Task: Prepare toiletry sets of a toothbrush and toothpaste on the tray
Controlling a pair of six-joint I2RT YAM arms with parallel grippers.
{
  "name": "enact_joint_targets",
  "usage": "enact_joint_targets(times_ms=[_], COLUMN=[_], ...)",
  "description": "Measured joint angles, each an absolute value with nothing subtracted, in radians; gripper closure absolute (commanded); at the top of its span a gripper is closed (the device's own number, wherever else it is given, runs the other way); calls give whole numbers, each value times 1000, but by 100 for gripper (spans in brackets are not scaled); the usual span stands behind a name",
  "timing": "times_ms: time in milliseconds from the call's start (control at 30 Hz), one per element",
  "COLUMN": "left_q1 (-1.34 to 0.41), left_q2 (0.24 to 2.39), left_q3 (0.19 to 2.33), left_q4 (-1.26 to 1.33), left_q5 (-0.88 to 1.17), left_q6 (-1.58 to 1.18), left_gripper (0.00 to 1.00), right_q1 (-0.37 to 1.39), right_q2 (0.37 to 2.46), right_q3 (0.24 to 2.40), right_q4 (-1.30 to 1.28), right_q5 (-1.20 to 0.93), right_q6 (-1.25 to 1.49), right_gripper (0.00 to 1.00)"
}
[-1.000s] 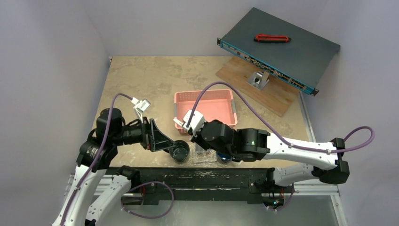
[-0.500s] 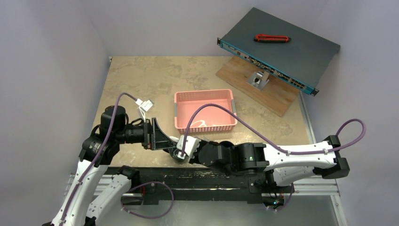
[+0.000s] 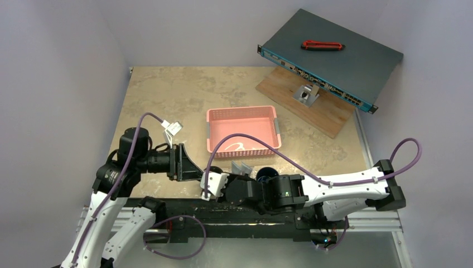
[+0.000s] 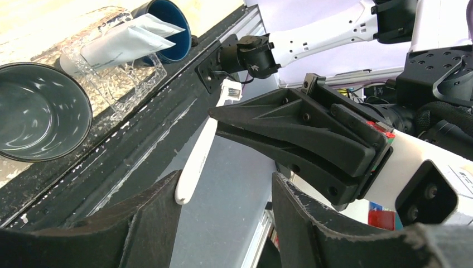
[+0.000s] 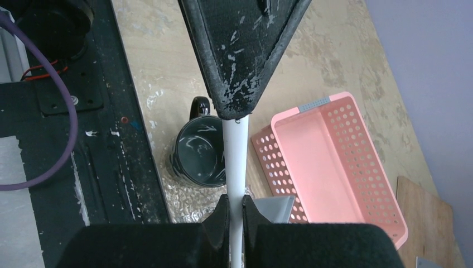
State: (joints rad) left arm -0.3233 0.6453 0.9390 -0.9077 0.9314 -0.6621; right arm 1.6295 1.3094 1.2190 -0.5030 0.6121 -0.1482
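My right gripper (image 5: 235,201) is shut on a white toothbrush (image 5: 235,159) and holds it over the table's near edge, by a black mug (image 5: 198,151). In the left wrist view the toothbrush (image 4: 198,159) sticks out of the right gripper (image 4: 217,120), its free end against one finger of my open left gripper (image 4: 223,190). Two pale grey toothpaste tubes (image 4: 120,42) stand in the clear tray (image 4: 125,84) beside a blue mug (image 4: 167,25). In the top view the left gripper (image 3: 192,170) faces the right gripper (image 3: 205,187) beside the tubes (image 3: 241,167).
A pink slotted basket (image 3: 242,131) stands behind the tray. A wooden board (image 3: 307,100) with a dark network switch (image 3: 329,56) and a red tool (image 3: 322,45) is at the back right. The black mounting rail (image 3: 240,209) runs along the near edge.
My right arm has swung left and toward the near edge with the toothbrush, uncovering the tubes and blue mug. My left gripper has drawn back a little from the black mug.
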Motion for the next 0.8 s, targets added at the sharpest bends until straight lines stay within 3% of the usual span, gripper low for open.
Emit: enact_joint_targets(times_ms=[633,800], left_q1=[-323,-323], left_q2=[629,629], left_q3=[939,939], left_q4=[-938,-941], left_q5=[948,947], left_q6=[-616,-608], left_gripper=[73,91], right_q1=[1652,1656], right_q2=[1336,1336], right_q3=[1251,1251], right_q4=[-492,-492], right_q5=[619,628], right_q6=[-159,-160], right_gripper=[100,100])
